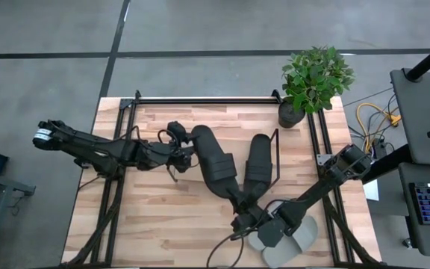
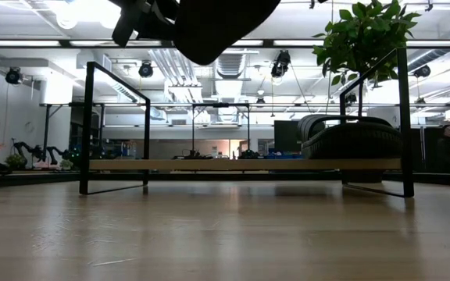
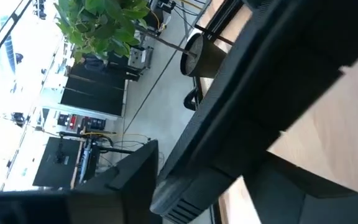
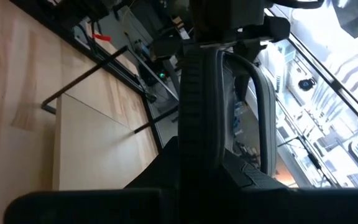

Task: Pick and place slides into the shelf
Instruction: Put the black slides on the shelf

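From above, I see both arms on one black slide (image 1: 213, 166) over the shelf (image 1: 155, 119): left gripper (image 1: 184, 154) at the heel, jaws unclear; right gripper (image 1: 243, 218) pinching the toe. Low view: it hangs high, so it could twist and drop.

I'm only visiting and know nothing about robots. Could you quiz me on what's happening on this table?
1. How many matte black open-toe sandals lie on the light wood shelf?
2. True or false: the light grey sandals are already on the shelf.
3. Which is at the lifted black sandal end nearest the grey pair: A the left end effector, B the right end effector?
Key: 1 one; 2 false; 3 B.
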Motion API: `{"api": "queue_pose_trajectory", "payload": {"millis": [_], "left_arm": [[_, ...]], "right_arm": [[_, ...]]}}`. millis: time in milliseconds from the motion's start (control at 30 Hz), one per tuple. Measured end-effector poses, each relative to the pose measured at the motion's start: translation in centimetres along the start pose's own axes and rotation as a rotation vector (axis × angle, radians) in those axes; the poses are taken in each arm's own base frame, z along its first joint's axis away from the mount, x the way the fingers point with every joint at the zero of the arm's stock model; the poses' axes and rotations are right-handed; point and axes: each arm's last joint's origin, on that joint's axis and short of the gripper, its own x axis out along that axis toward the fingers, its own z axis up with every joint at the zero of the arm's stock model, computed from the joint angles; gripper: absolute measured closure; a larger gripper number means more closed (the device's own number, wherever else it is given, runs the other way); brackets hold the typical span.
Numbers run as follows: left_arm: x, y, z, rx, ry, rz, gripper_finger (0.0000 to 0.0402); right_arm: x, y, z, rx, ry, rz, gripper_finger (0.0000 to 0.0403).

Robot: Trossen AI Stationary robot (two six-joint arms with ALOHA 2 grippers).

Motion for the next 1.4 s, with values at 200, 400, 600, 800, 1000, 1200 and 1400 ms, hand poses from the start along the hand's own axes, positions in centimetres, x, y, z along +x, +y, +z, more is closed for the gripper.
{"api": "queue_pose_trajectory", "payload": {"millis": [200, 400, 600, 800, 1000, 1200, 1400], "left_arm": [[0.1, 0.0, 0.0, 0.010, 0.001, 0.001, 0.0138], [1.2, -1.5, 0.2, 0.054, 0.006, -0.044, 0.0141], [3.0, -3.0, 0.6, 0.161, 0.099, -0.019, 0.0237], [3.3, -2.6, 1.1, 0.204, 0.131, 0.018, 0.0356], [2.7, -1.5, 1.2, 0.174, 0.110, 0.055, 0.0356], [2.2, -0.9, 1.2, 0.147, 0.090, 0.069, 0.0356], [2.1, -0.7, 1.2, 0.126, 0.079, 0.072, 0.0356]], "right_arm": [[0.0, 0.0, 0.0, 0.001, 0.001, -0.001, 0.0364], [0.0, 0.0, 0.0, -0.014, 0.000, -0.001, 0.0364], [0.0, -0.1, 0.0, -0.029, 0.011, -0.011, 0.0364], [-0.1, -0.1, -0.1, -0.063, 0.036, -0.035, 0.0364], [0.0, -0.2, 0.1, -0.063, 0.032, -0.034, 0.0364], [0.0, -0.6, 0.6, -0.042, 0.028, -0.036, 0.0326], [0.0, -1.5, 1.6, -0.023, 0.058, -0.071, 0.0293]]}}
